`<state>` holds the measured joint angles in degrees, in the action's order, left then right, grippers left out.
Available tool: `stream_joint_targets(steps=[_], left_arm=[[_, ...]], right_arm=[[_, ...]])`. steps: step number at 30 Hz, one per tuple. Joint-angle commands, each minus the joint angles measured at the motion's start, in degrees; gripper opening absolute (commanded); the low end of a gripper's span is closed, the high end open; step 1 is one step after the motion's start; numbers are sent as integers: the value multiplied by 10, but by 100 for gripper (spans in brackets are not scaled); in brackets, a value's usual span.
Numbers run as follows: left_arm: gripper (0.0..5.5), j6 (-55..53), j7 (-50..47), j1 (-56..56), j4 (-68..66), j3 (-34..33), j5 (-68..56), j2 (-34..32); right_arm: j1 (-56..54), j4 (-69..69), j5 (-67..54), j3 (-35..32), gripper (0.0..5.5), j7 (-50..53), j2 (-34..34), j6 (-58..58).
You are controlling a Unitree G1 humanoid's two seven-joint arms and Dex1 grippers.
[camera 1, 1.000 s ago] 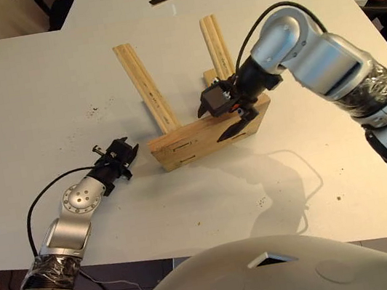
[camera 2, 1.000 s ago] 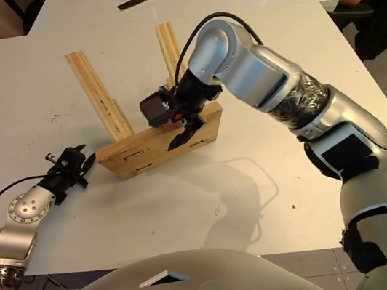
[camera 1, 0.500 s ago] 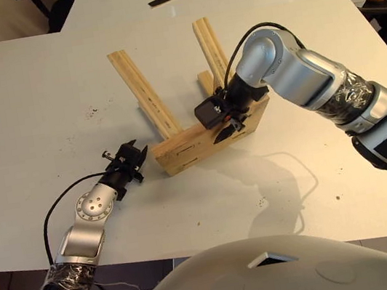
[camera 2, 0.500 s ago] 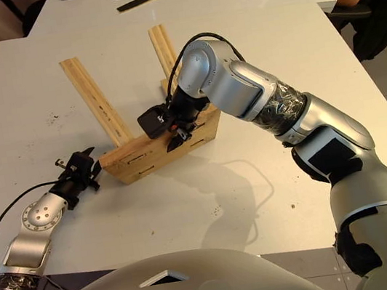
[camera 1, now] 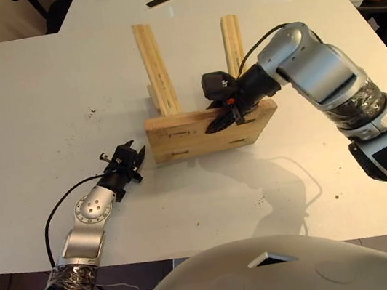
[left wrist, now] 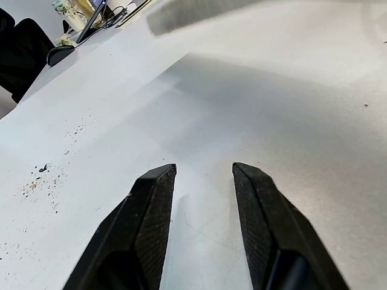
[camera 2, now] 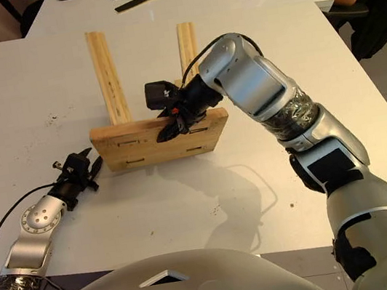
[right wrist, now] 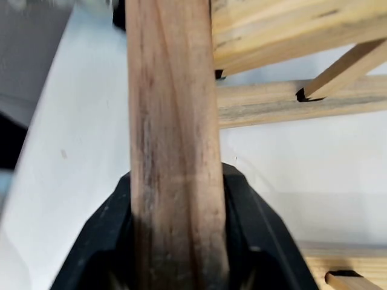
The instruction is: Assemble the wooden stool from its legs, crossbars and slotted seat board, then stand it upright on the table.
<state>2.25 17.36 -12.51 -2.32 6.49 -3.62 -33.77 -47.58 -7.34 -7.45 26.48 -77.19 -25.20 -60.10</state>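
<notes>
White counter (camera 1: 39,103) carried the pale wooden stool (camera 1: 250,132) on its side, slotted seat board (camera 1: 178,138) on edge, legs (camera 1: 155,66) pointing away. Right pincer (camera 1: 224,115) clamped the board's top edge; left pincer (camera 1: 130,155) lay open nearby.

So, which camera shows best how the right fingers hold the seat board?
Right wrist view: the seat board sits clamped between the two black fingers. The eye views show the whole board on its edge, but the right gripper covers the grip. The left wrist view looks at the table.
</notes>
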Motion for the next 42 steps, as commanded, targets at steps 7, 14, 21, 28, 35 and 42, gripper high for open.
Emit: stream_joint_targets(steps=[7,14,21,28,35,42], left_arm=[[176,-78,17,-65,-151,30,40,17],[176,-33,5,-63,-254,-25,37,-18],[176,-14,11,-38,-287,-22,45,-19],[176,5,30,-10,-314,1,59,-32],[176,12,53,21,-322,13,62,-54],[176,13,55,31,-323,25,59,-53]], right_arm=[[-140,-10,-52,-632,131,315,388,-324],[-282,-38,60,-963,131,567,471,-324],[-181,122,-7,-1065,131,772,394,-137],[-80,254,-87,-1073,131,847,325,38],[25,317,-91,-971,175,894,278,92],[3,336,-212,-966,310,936,258,138]])
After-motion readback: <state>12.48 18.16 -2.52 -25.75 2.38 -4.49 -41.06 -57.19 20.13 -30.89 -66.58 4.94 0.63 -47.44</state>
